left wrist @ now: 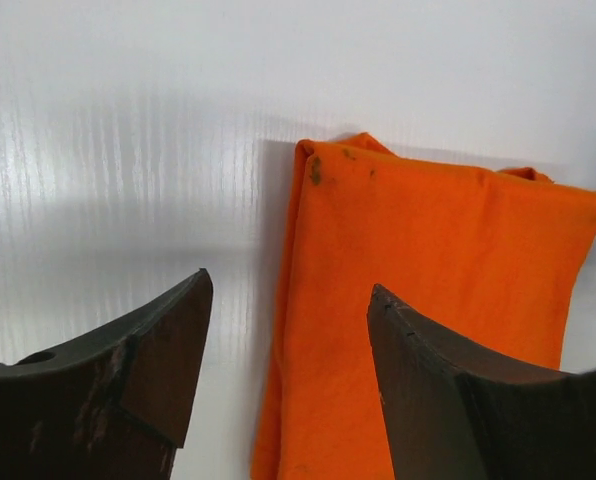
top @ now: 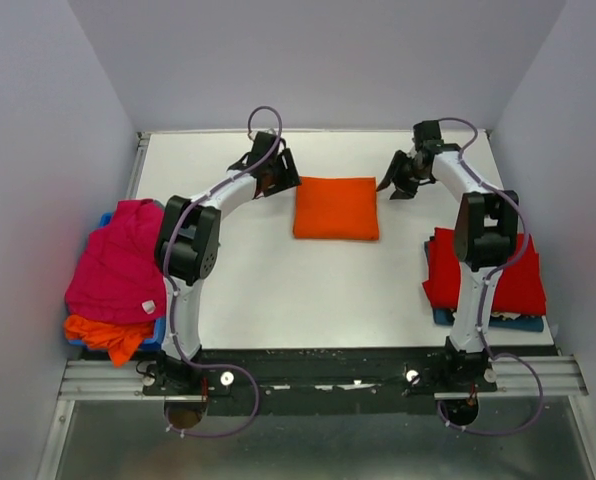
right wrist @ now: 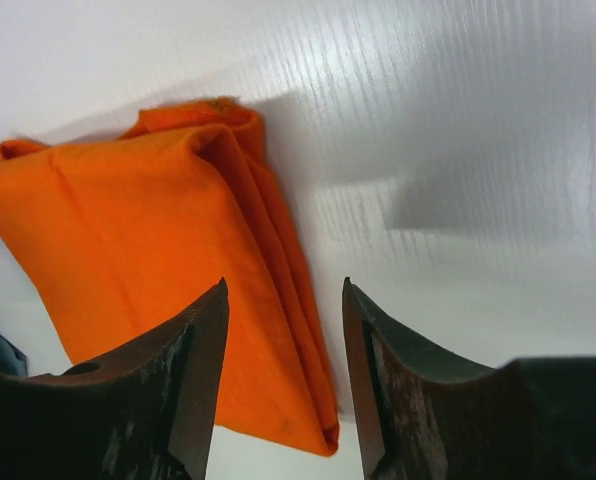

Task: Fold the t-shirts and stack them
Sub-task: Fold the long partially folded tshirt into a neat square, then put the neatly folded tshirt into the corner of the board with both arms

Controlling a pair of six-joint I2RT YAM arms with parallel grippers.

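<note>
Top external view: my 2 claws sit at the far end of the white worktop (top: 308, 290), one on either side of a folded orange t-shirt (top: 336, 208). The shirt lies flat as a neat rectangle, roughly midway between the sides. My left claw (top: 275, 180) is just beside its left edge, and my right claw (top: 396, 183) is just beside its right edge.

In the left wrist view my left claw's fingers stand wide apart with nothing between them; the shirt's layered left edge lies on the worktop below the gap. In the right wrist view my right claw is also parted, a little less widely, and holds nothing; the shirt's folded right edge lies under and just ahead of it. I cannot tell whether either claw touches the cloth.

At the left edge of the worktop a crumpled magenta t-shirt (top: 118, 262) lies on a loose orange t-shirt (top: 108, 335), with a blue basket (top: 156, 336) showing beneath. At the right edge a folded red t-shirt (top: 513, 275) rests on a darker blue t-shirt (top: 498, 322).
</note>
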